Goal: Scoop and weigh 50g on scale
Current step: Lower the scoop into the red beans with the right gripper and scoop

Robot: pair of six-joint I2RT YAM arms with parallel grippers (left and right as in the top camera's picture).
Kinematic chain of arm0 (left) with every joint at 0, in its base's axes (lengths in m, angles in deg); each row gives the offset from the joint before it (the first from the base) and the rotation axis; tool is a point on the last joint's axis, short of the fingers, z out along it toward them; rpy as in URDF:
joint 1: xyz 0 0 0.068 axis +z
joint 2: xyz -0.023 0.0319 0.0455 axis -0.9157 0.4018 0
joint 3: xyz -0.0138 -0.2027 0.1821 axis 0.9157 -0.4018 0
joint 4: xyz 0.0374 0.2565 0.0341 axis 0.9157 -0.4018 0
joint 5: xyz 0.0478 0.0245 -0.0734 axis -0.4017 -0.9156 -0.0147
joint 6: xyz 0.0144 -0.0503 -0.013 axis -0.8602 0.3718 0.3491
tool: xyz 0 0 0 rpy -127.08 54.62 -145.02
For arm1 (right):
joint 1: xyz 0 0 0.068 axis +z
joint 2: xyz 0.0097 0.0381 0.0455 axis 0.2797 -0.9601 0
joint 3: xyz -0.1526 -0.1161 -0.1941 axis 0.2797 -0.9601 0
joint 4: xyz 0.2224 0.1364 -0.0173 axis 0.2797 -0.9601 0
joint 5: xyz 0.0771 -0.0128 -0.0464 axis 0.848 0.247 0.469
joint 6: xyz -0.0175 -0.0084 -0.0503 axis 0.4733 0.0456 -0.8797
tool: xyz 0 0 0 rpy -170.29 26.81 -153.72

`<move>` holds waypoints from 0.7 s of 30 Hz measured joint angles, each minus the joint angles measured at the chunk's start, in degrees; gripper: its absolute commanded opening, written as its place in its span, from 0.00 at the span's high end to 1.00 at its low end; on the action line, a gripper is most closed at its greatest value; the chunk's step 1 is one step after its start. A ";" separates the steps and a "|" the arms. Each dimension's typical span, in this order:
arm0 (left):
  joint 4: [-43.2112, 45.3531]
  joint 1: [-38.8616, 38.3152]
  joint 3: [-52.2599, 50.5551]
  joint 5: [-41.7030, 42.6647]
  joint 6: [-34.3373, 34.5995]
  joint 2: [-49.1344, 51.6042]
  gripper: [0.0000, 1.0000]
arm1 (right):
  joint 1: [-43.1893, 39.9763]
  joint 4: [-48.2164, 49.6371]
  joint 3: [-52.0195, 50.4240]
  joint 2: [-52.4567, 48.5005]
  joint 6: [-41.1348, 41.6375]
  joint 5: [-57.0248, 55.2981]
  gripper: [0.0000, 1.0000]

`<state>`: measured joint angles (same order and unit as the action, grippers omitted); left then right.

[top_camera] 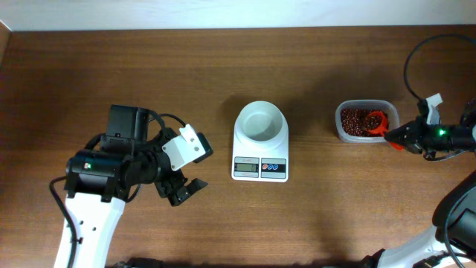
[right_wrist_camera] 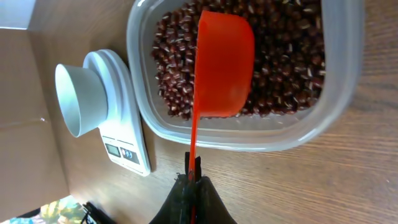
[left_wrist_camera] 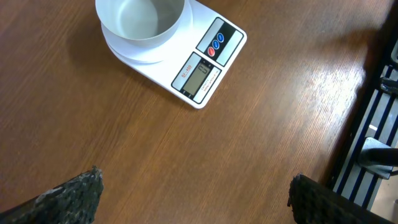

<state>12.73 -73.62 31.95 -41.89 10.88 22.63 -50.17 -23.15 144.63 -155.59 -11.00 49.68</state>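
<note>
At the frame's right edge, the right gripper [top_camera: 396,138] pinches the scoop [top_camera: 377,121] (left gripper [top_camera: 186,190] idle, spread wide); dig shallow through the beans [top_camera: 352,119], lift level.

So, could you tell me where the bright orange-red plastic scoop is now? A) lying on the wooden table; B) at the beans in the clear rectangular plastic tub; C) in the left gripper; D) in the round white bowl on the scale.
B: the right gripper is shut on the handle of the orange-red plastic scoop, its cup over the dark reddish-brown beans inside the clear tub.
</note>
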 measured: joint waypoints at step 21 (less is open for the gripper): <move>0.00 0.00 0.00 0.00 0.00 0.00 0.01 | 0.00 0.28 0.00 0.87 -2.34 -2.01 0.96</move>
<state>12.73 -73.62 31.95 -41.89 10.88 22.63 -50.17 -22.86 144.63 -154.72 -13.34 47.67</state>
